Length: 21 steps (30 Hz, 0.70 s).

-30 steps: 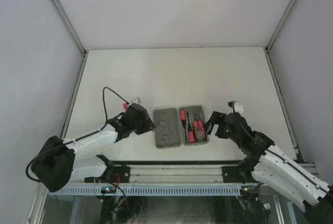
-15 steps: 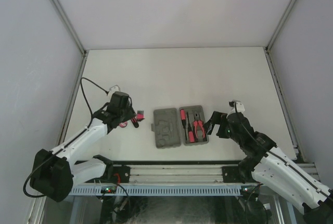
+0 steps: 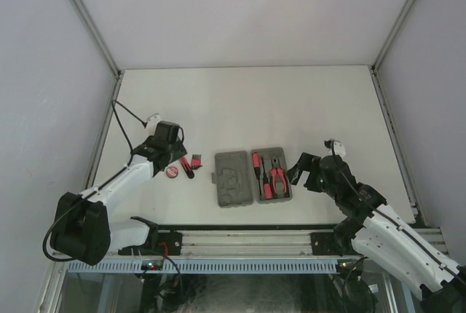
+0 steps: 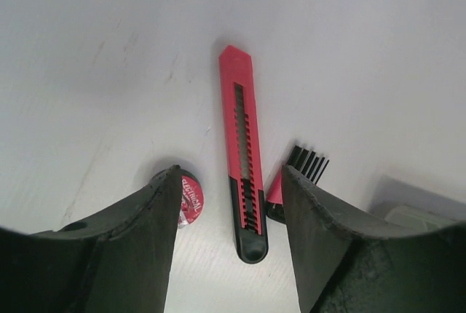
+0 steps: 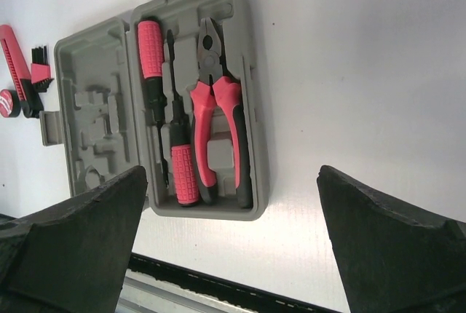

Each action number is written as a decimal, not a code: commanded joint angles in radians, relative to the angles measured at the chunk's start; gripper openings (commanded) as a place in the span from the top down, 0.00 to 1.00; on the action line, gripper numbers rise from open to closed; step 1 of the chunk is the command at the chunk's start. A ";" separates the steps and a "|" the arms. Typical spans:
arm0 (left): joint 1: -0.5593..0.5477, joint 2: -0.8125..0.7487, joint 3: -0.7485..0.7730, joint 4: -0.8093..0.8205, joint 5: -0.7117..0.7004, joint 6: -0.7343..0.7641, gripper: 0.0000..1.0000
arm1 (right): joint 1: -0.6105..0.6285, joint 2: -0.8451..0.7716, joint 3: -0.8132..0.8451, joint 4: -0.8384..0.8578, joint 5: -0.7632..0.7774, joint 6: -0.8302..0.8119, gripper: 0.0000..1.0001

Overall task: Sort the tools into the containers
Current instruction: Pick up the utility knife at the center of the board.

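Table (image 3: 240, 102): left arm (image 3: 124, 178) outstretched, fingers (image 4: 131, 255) apart

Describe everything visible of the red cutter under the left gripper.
The cutter is a slim snap-off knife, plastic-looking: red body, angled tip, ribbed black slider track, rounded black butt. It lies flat on the white table, tip nearest the wrist camera, below the open fingers of the left gripper, untouched. The comb-like piece lies close beside it, contact unclear; the round red disc lies apart on the other side.

table (image 3: 240, 102): white, matte | walls (image 3: 240, 7): pale grey panels on three sides | corner struts (image 3: 86, 18): aluminium, slanting | near edge: slotted metal rail (image 3: 247, 263) | light: soft, even
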 commanded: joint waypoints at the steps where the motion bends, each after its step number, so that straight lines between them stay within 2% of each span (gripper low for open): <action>1: 0.022 -0.007 0.042 0.084 -0.041 0.001 0.38 | -0.020 -0.004 0.006 0.022 -0.006 0.034 0.00; 7: 0.093 -0.042 -0.010 0.197 0.108 -0.045 0.41 | -0.027 0.006 0.005 0.016 -0.007 0.031 0.00; 14: 0.095 0.079 0.078 0.078 0.080 -0.034 0.38 | -0.030 0.010 0.006 0.002 0.017 0.037 0.00; 21: 0.095 0.108 0.083 0.070 0.049 -0.067 0.36 | -0.030 0.003 0.006 -0.013 0.011 0.036 0.00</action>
